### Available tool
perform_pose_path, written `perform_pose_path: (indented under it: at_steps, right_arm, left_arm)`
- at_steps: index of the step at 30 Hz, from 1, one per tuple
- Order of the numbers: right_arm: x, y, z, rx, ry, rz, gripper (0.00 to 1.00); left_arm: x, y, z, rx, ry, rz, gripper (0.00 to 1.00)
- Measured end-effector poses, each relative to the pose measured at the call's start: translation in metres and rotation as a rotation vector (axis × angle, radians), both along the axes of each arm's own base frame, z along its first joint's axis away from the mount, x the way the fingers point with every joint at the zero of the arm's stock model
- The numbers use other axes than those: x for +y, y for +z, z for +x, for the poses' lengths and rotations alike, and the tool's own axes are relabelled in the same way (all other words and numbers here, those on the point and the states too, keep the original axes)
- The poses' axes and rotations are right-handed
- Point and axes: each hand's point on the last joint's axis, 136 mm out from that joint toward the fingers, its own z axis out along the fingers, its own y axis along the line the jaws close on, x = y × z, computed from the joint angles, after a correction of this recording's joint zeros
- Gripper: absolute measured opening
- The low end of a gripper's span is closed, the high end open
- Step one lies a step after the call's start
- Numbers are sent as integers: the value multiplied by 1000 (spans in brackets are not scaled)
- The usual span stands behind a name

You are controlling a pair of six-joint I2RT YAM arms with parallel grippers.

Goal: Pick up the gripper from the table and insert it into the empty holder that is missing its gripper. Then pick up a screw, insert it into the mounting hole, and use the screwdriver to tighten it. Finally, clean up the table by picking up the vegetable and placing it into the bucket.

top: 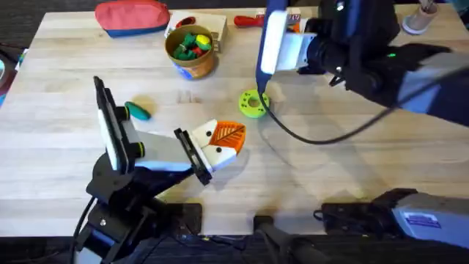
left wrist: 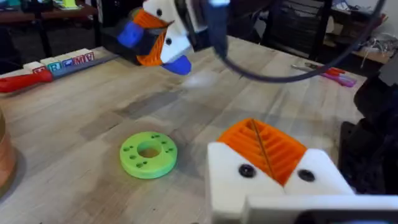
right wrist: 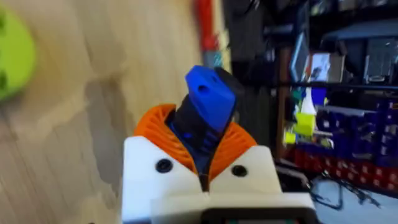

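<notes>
your right gripper's (right wrist: 202, 163) white fingers with orange ribbed pads (right wrist: 239, 138) are clamped on a small black-and-blue part. on the overhead clock face that part (top: 272, 38) hangs at about one o'clock, above the table's far half, with the right arm's black cable looping down past the bright green round disc with holes (top: 253, 103). your left gripper (top: 224, 141) sits near the centre of the light wooden table (top: 330, 169), its orange pads (left wrist: 264, 146) pressed together with nothing between them that you can see. the small dark green oblong toy vegetable (top: 137, 111) lies at about nine o'clock, just beside the left arm. the small round tan-orange bucket (top: 192, 53) stands at about eleven o'clock, with coloured pieces inside. a red zip pouch (top: 132, 16) lies beyond it, and a red-handled tool (top: 249, 20) lies at twelve o'clock by the far edge.
</notes>
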Motion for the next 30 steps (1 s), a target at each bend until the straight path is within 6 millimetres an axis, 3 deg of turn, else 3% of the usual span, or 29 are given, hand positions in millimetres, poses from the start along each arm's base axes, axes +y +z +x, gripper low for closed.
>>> perform_pose_path:
  at_steps: [6,11,13,17,19,24,25,30]
  right_arm:
    - [-27,-75,9,131,-25,-271,6]
    - [-32,-103,8,184,-10,-351,6]
    - [-35,-116,-1,238,2,-379,397]
    - [-30,-109,1,234,-8,-341,937]
    - [-30,-106,1,244,-35,-311,986]
    - [-34,-107,-7,293,-137,-203,990]
    - [-35,-106,-10,304,-159,-181,991]
    - [-40,-92,-25,345,-277,-43,991]
  left_arm:
    - [0,0,0,0,0,0,5]
    - [0,0,0,0,0,0,5]
    - [0,0,0,0,0,0,5]
    - [0,0,0,1,0,0,5]
    - [0,0,0,0,0,0,5]
    - [0,0,0,0,0,0,6]
    - [0,0,0,-3,0,2,67]
    - [0,0,0,-2,0,1,861]
